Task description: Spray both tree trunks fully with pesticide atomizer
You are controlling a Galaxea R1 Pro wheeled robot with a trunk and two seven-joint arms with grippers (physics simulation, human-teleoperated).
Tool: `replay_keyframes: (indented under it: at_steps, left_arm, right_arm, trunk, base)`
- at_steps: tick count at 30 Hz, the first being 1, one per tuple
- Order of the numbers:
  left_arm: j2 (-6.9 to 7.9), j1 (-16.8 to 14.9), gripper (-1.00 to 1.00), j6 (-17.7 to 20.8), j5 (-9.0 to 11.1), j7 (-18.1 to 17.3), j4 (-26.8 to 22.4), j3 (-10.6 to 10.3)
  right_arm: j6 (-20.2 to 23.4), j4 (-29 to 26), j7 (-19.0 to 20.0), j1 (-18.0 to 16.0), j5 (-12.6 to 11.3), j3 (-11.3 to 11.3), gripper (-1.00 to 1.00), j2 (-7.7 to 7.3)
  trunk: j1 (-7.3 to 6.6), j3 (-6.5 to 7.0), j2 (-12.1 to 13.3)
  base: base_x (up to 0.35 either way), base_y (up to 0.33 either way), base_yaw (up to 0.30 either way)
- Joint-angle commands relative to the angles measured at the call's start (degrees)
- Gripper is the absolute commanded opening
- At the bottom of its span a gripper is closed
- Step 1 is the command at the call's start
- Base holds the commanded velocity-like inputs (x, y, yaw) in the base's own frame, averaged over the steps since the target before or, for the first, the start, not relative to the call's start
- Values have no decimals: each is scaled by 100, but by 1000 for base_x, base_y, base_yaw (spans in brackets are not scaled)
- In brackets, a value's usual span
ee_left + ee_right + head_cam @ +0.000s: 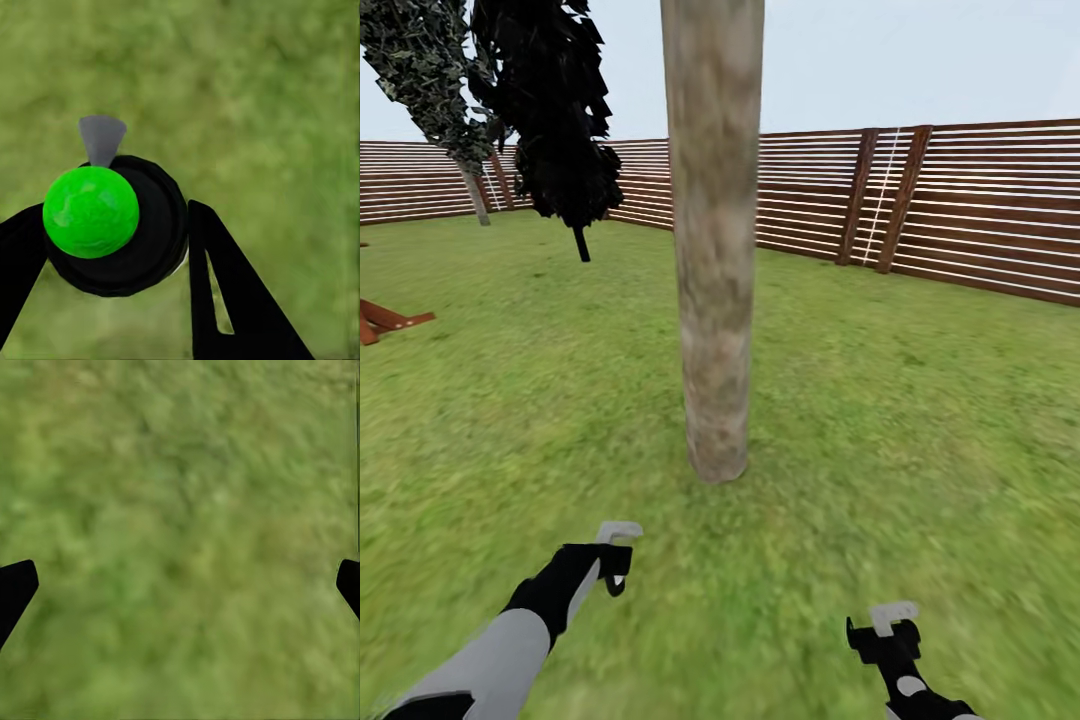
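The pesticide atomizer (146, 240) has a round black body, a bright green ball on top and a small grey nozzle. It sits between the black fingers of my left gripper (112, 217), which is shut on it above the grass floor (277, 97). In the head view my left gripper (616, 558) hangs low, to the near left of a thick mottled grey-brown tree trunk (713, 250) that rises out of the lawn straight ahead. My right gripper (887, 625) is at the near right, open over bare grass (180, 510), with its fingers spread wide.
A brown slatted fence (980, 210) rings the lawn behind the trunk. A black-leaved cypress (560, 130) and a dark leafy tree (430, 70) stand at the far left. A red-brown wooden piece (385, 320) lies on the grass at the left edge.
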Motion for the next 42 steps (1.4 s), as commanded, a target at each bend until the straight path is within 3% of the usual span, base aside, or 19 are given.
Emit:
replay_keyframes:
  at_steps: [1,4,7,24,30,34,35,37,39,41,42]
  left_arm:
    - [-66,3,-100,57,-163,-41,-61,41]
    - [-99,8,-100,63,-198,-39,-101,36]
    - [-108,7,-100,46,-203,-38,-108,-2]
    - [-105,6,-100,14,-197,-47,-109,-17]
    - [-87,14,-100,96,-195,-49,-397,-18]
    - [-113,-166,-100,936,-166,-67,-480,-18]
    - [-148,-457,-100,1382,-154,-95,-552,-14]
    - [-183,-764,-100,1698,-148,-127,-586,-14]
    - [-82,-916,-100,1794,-163,-139,-596,-8]
    - [290,-1006,-100,1853,-146,-169,-600,10]
    - [369,-1023,-100,1864,-141,-265,-601,2]
  right_arm:
    - [-71,1,-13,13,-215,51,100,0]
    - [-98,2,-18,23,-459,50,100,-5]
    - [-102,5,-19,23,-510,56,100,-1]
    - [-94,10,-19,32,-511,57,100,3]
    - [-94,10,-19,32,-510,57,100,0]
    - [-94,10,-19,32,-510,57,100,0]
    - [-94,12,-19,32,-510,57,100,-4]
    - [-94,18,-19,32,-510,56,100,-8]
    - [-94,33,-19,36,-510,57,100,-9]
    - [-94,61,-19,51,-510,57,100,-9]
    - [-94,62,-19,59,-510,57,100,-9]
  trunk:
    - [2,-5,-2]
    - [2,-5,-2]
    - [2,-5,-2]
    - [2,-5,-2]
    - [2,-5,-2]
    - [2,-5,-2]
    - [2,-5,-2]
    - [2,-5,-2]
    - [2,-5,-2]
    - [2,-5,-2]
    - [2,-5,-2]
  base:
    - [290,-196,0]
    - [293,-182,0]
    - [293,-186,-2]
    - [288,-181,-165]
    - [-99,-162,-1]
    - [-16,-6,0]
    - [-2,-1,0]
    - [0,0,0]
    - [0,0,0]
    - [0,0,0]
    - [0,0,0]
